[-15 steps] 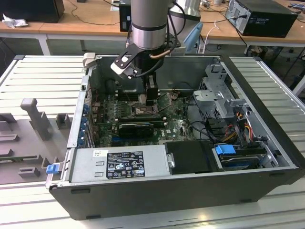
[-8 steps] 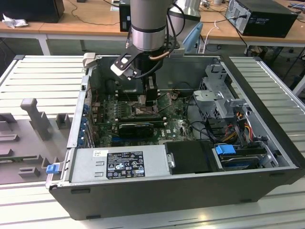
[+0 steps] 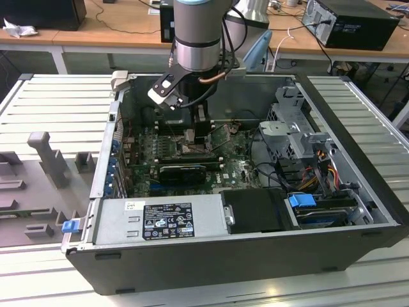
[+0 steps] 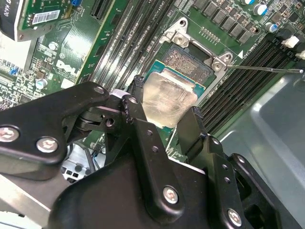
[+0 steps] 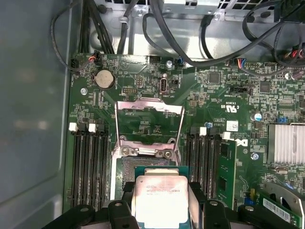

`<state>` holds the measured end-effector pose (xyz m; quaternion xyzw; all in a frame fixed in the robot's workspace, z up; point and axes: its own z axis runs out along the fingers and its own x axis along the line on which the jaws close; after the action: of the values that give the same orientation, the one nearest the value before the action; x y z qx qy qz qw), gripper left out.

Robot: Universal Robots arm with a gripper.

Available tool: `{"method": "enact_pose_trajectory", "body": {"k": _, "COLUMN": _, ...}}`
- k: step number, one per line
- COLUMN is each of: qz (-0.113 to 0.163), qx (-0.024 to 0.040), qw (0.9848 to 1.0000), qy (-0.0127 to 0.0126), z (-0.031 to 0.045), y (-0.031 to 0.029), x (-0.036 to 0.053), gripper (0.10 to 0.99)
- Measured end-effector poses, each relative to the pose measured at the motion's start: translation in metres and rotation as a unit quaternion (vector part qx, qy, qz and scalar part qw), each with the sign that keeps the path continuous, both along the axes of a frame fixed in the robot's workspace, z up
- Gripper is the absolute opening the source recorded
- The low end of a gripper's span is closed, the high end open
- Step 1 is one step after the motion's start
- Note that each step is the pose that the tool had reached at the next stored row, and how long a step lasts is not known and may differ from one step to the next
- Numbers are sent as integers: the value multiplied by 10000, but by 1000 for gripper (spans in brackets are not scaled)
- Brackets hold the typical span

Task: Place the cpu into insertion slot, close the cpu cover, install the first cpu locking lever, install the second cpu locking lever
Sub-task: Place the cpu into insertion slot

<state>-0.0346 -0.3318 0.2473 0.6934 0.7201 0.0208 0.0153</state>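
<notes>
My gripper [image 4: 167, 102] is shut on the cpu [image 4: 167, 99], a flat square chip with a pale silvery face and green edge, held between the two black fingers [image 4: 138, 95]. The chip hangs partly over the near edge of the insertion slot [image 4: 188, 59], a dark square socket with a silvery rim. In the first wrist view the cpu [image 5: 159, 195] sits just short of the socket [image 5: 136, 167]. Beyond it the cpu cover [image 5: 150, 105] stands swung open. A thin locking lever [image 4: 267, 69] sticks out beside the socket. In the exterior view the gripper [image 3: 192, 137] is low inside the case.
Long black memory slots [image 5: 88, 167] flank the socket on both sides. Black cables [image 5: 190, 28] run along the board's far edge. A finned heatsink [image 5: 286, 143] lies to one side. The grey case wall [image 5: 33, 119], the power supply [image 3: 166, 220] and the drive cage [image 3: 294, 134] hem in the board.
</notes>
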Motion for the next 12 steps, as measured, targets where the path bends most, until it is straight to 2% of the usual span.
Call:
{"method": "enact_pose_trajectory", "body": {"k": 6, "qz": 0, "qx": 0, "qw": 10000, "qy": 1, "z": -61, "y": 8, "x": -19, "gripper": 525}}
{"method": "enact_pose_trajectory", "body": {"k": 12, "qz": -5, "qx": 0, "qw": 10000, "qy": 13, "z": -130, "y": 17, "x": -29, "gripper": 525}}
